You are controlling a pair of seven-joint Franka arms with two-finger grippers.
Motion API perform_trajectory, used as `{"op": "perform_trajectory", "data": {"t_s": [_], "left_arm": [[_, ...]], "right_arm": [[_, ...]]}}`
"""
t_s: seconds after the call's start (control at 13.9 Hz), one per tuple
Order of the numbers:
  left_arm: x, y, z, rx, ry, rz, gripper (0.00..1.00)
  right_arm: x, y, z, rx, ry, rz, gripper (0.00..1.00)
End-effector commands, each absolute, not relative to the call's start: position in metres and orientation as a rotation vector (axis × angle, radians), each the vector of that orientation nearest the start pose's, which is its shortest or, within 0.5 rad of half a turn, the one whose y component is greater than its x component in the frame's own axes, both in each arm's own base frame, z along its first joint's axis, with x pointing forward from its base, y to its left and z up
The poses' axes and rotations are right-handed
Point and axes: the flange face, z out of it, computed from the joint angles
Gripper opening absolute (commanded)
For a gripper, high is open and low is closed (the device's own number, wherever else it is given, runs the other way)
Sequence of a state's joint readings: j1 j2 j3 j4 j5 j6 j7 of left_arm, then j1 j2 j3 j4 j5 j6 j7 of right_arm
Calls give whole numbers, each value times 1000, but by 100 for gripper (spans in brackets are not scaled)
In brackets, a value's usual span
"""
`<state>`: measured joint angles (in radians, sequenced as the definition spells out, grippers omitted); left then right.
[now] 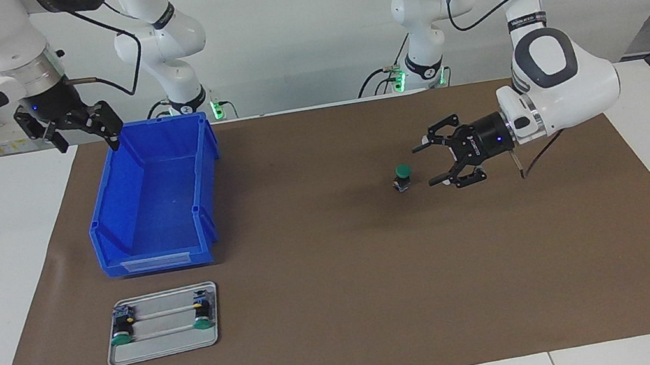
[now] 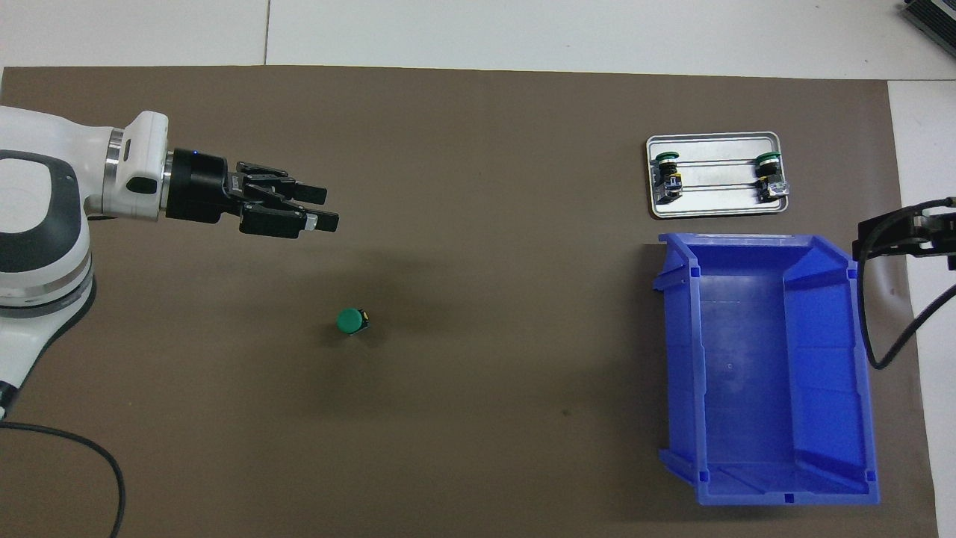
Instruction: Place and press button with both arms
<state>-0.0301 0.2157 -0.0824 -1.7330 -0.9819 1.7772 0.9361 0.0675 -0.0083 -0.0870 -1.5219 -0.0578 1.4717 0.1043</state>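
Blue bin (image 1: 153, 198): open-topped plastic box, empty, on the brown mat (image 1: 344, 308) at the right arm's end of the bench (image 1: 9, 268), close to the robots.

Right gripper (image 1: 82, 130): raised by the bin's outer corner farther from the robots, at the mat's edge; jaws spread, holding nothing. In the overhead view only its dark tip (image 2: 907, 237) shows, at the bin's outer rim. This arm waits.

Button (image 1: 403, 174): green round cap on a short black body, standing upright and alone on the bare mat toward the left arm's end of the bench, about level with the bin's middle. Seen from above, the cap (image 2: 349, 320) faces up. Nothing touches it.

Left gripper (image 1: 436, 162): lying level in the air well above the mat, on the button's side farther from the robots, fingers pointing along the bench past the button; jaws spread and empty, clear of the button. From above it (image 2: 320, 207) covers bare mat.

Metal tray (image 1: 165, 341): shallow, silver, on the mat farther from the robots than the bin and just beside it. It carries two more green-capped buttons, one (image 1: 122, 332) at each end (image 1: 202, 315), lying on their sides.
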Motion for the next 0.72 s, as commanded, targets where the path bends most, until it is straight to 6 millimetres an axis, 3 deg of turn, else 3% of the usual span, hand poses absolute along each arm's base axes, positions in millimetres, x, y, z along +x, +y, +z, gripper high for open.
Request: {"op": "perform_trajectory", "data": {"t_s": [0.0, 0.14, 0.29, 0.36, 0.5, 0.65], "left_arm": [[603, -181, 504, 2302, -800, 94, 79], [595, -213, 515, 2559, -798, 0, 77], [580, -251, 509, 2736, -783, -49, 70], [576, -255, 504, 2798, -725, -75, 64], [555, -267, 492, 2859, -632, -144, 49], [521, -274, 461, 2966, -627, -185, 24]], "right_arm": [[543, -19, 645, -3177, 167, 86, 100], [541, -20, 643, -3177, 167, 96, 100], [540, -20, 642, -3175, 169, 103, 100], [540, -20, 642, -3175, 169, 99, 100], [540, -20, 642, -3175, 169, 103, 100], [540, -20, 641, -3175, 166, 106, 100]]}}
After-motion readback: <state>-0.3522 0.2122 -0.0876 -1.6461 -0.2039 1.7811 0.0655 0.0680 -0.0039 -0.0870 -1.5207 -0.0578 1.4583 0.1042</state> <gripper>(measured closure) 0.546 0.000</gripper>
